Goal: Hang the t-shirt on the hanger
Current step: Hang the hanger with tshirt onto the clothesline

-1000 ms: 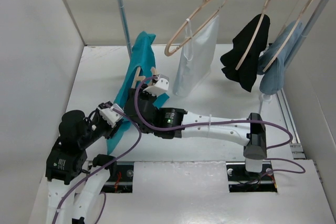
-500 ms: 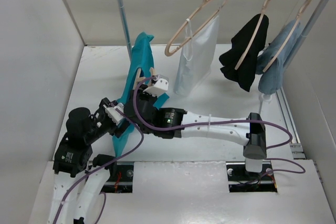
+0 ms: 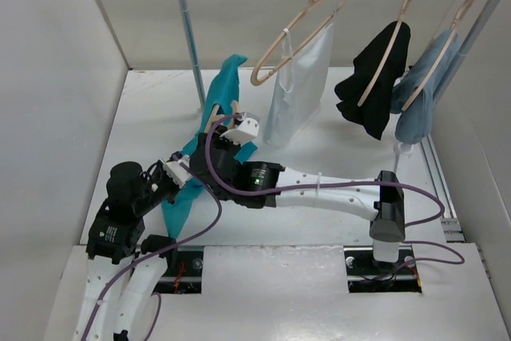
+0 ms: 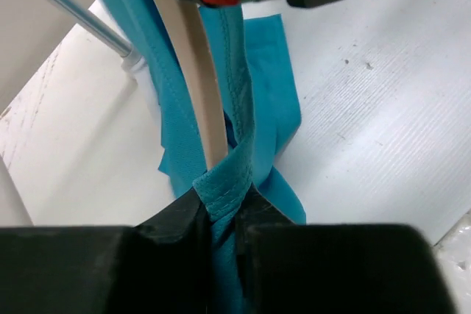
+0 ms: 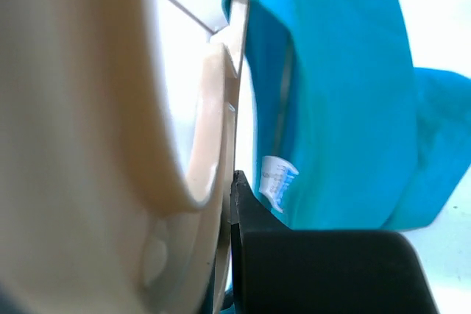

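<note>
Left gripper (image 4: 221, 209): closed tight on a folded hem of the t-shirt (image 3: 224, 89), the teal fold pinched between its two black fingers in the left wrist view. Right gripper (image 3: 229, 128): clamped on the hanger (image 4: 193, 71) – in the left wrist view one pale wooden arm comes out from under that gripper's body and runs down toward 6 o'clock, ending just above the pinched fold. The t-shirt is held off the bench (image 3: 327, 145) at mid-left of the overhead view. Its upper part rises toward 12 o'clock from the right gripper, beside the metal pole (image 3: 186, 29), and its lower part trails toward 7 o'clock past the left gripper, which sits at about 8 o'clock of the right one. Cloth lies along both sides of the wooden arm, a stitched seam running close beside it; whether the arm is inside the shirt cannot be told. The right wrist view is filled at 9 o'clock by blurred pale wood, with teal cloth and a small white label (image 5: 277, 179) at 3 o'clock. On the rail at the far side hang a bare-shouldered wooden hanger carrying a clear bag (image 3: 299, 89), a black garment (image 3: 374, 89) and a grey-blue cloth (image 3: 418, 101) – all well apart from both grippers.
</note>
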Robot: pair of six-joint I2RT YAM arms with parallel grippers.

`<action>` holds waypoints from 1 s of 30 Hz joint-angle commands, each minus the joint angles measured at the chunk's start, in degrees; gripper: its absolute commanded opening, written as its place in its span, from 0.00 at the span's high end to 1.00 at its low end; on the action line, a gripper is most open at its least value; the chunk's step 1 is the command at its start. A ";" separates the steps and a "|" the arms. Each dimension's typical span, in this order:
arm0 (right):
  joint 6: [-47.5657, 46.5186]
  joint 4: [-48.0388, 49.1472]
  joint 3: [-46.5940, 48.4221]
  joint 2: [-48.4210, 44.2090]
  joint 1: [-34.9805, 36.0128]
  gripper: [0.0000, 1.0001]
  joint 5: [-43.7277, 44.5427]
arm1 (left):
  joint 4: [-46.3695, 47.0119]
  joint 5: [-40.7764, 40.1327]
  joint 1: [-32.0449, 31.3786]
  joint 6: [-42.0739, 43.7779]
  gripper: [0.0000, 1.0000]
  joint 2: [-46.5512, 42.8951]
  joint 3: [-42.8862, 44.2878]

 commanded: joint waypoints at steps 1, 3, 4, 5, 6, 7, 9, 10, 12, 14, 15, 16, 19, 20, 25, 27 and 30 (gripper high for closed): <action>-0.29 1.53 0.06 -1.86 1.79 1.00 -4.37 | 5.88 -4.54 0.17 -1.83 1.00 1.27 0.85; -0.29 1.53 0.05 -1.86 1.79 1.00 -6.03 | 7.72 -5.07 0.17 -3.50 1.00 1.27 1.82; -1.50 1.53 0.05 -1.86 1.79 1.00 -6.04 | 8.43 -5.69 0.17 -4.90 1.00 1.27 2.77; -4.21 1.53 0.05 -1.86 1.09 1.00 -6.99 | 9.05 -5.69 0.17 -6.31 1.00 1.27 3.74; -6.24 1.53 0.05 -1.25 1.08 1.00 -9.09 | 10.18 -5.69 0.17 -8.76 1.00 1.79 4.27; -8.52 1.53 0.75 -1.25 -0.22 1.00 -10.59 | 10.80 -5.69 0.17 -10.18 1.00 1.79 4.28; -14.86 1.53 2.59 -0.63 -1.19 0.99 -15.32 | 11.95 -4.82 0.17 -15.17 1.00 2.32 6.38; -16.53 1.53 2.60 -0.63 -1.20 0.99 -16.75 | 11.95 -4.29 0.17 -16.77 1.00 3.02 6.91; -20.30 1.53 2.60 -0.63 -2.52 0.85 -18.69 | 13.09 -4.29 0.17 -20.02 1.00 3.89 8.23; -22.86 2.14 1.99 -1.33 -2.52 0.70 -19.22 | 13.89 -4.29 0.17 -24.05 1.00 4.78 8.76; -24.27 2.15 1.29 -1.33 -2.52 0.64 -19.22 | 14.67 -4.81 0.17 -25.21 1.00 5.65 9.54; -27.50 3.10 1.28 -2.20 -2.52 0.58 -19.22 | 14.68 -4.81 0.17 -26.27 1.00 6.36 10.16; -33.13 3.73 0.75 -3.88 -3.05 0.48 -19.84 | 16.87 -6.57 0.17 -29.26 1.00 6.98 10.78; -34.46 3.73 0.75 -4.58 -3.05 0.47 -20.53 | 18.01 -6.57 0.17 -29.87 1.00 7.50 10.78; -38.25 2.15 -0.56 -7.39 -3.05 0.38 -20.54 | 20.65 -6.04 0.17 -34.79 1.00 9.78 12.62; -40.18 2.67 -1.09 -8.54 -3.05 0.38 -20.54 | 21.52 -6.04 0.17 -36.02 1.00 10.40 13.24; -42.39 2.67 -1.79 -9.86 -3.05 0.32 -21.07 | 22.85 -8.06 0.17 -36.73 1.00 12.33 14.64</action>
